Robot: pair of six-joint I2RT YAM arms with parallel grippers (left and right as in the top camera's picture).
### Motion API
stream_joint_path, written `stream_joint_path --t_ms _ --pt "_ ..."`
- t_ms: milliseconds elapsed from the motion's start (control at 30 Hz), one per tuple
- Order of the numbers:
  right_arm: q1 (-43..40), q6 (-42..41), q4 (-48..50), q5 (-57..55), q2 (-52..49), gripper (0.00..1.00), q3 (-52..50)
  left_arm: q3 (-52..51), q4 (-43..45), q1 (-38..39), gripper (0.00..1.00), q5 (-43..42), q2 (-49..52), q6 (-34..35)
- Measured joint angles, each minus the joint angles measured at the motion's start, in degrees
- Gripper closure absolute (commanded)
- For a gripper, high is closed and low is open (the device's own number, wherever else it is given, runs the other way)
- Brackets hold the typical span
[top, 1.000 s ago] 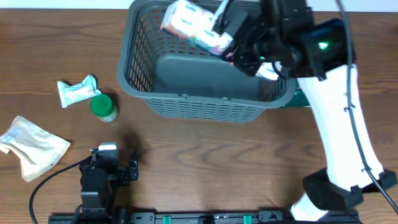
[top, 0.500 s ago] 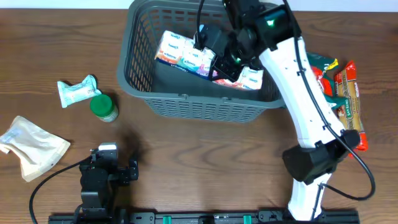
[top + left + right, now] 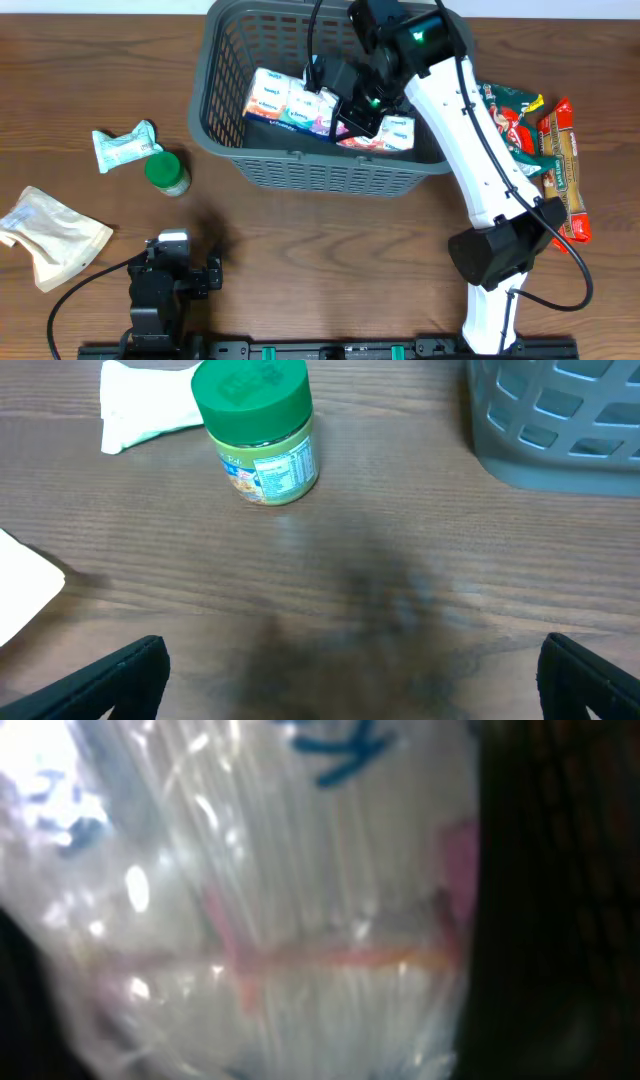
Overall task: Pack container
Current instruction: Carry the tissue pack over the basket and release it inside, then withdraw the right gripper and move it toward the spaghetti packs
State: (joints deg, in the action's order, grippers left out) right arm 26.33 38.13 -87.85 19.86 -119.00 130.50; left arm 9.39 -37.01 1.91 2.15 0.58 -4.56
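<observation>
- Your basket sits at the far middle of the table, with a wrapped tissue pack lying inside it.
- Your right pincer is down in the basket against that pack; whether it grips cannot be told.
- Your left pincer is spread wide and empty, near side of a green-lidded jar.

We see a dark-grey slotted container on the brown woodgrain table. Inside is a white pack printed blue and pink. At nine o'clock stands a green-lidded jar, and at three lie red and green packets.
</observation>
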Motion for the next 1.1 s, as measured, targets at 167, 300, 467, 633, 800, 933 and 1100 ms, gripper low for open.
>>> stream_joint_path --t_ms 167,300,467,633,800,933,1100 --pt "0.02 0.5 -0.26 0.48 0.0 0.2 -0.22 0.0 0.0 0.0 0.01 0.0 0.0 0.0" --pt "0.07 0.59 -0.22 0.57 0.0 0.2 -0.24 0.0 0.0 0.0 0.01 0.0 0.0 0.0" --pt "-0.04 -1.84 0.68 -1.44 0.0 0.23 -0.15 0.0 0.0 0.0 0.01 0.0 0.0 0.0" --pt "-1.6 -10.38 2.69 -6.4 0.0 0.11 2.36 0.0 0.0 0.0 0.01 0.0 0.0 0.0" --pt "-7.19 -22.73 0.92 -16.0 1.75 0.01 9.33 0.0 0.0 0.0 0.01 0.0 0.0 0.0" --pt "-15.23 -28.59 -3.5 -22.32 7.61 0.01 11.98 0.0 0.0 0.0 0.01 0.0 0.0 0.0" --pt "-25.68 -31.87 -9.18 -25.79 13.79 0.01 13.09 0.0 0.0 0.0 0.01 0.0 0.0 0.0"
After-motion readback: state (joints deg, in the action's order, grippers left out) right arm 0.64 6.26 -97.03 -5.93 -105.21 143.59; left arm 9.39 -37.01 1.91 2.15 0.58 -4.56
